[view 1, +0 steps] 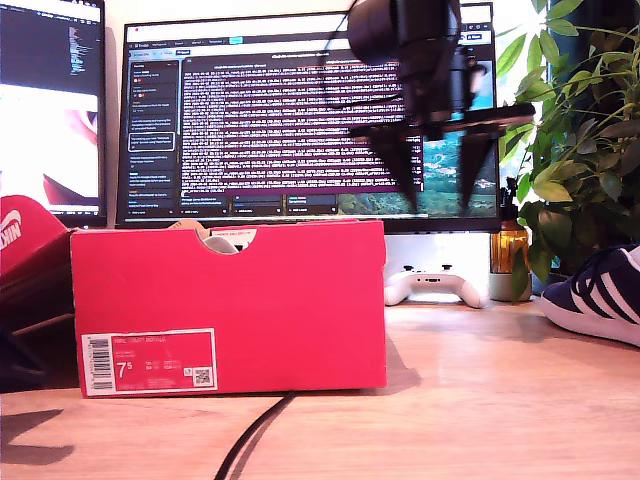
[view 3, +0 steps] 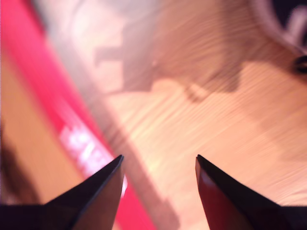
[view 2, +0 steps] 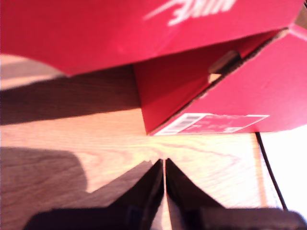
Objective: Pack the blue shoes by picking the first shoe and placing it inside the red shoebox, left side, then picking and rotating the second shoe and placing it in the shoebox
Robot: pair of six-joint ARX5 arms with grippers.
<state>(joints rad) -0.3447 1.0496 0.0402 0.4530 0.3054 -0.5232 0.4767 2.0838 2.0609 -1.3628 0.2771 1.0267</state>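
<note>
Red cardboard first: the box (view 1: 230,300) stands on the wooden table (view 1: 480,400), left of centre in the exterior view. Its label (view 1: 148,362) sits at the lower left of the face toward that camera. Something pale shows in the notch (view 1: 220,243) in its top edge; I cannot tell what it is. The lid (view 1: 25,235) leans at the box's left end in the exterior view, its white swoosh partly seen. One blue shoe (view 1: 590,298) lies on the table at the exterior view's right edge, well apart from the box.

My second gripper (view 1: 438,205) hangs above the table between box and shoe, jaws apart and empty. My first gripper (view 2: 164,160) is low over the table near the box's label corner, jaws together on nothing.

Far behind are a monitor (view 1: 300,120), a white controller (view 1: 435,285) and a plant (view 1: 580,150). A black cable (view 1: 255,435) runs from the box toward the near edge.
</note>
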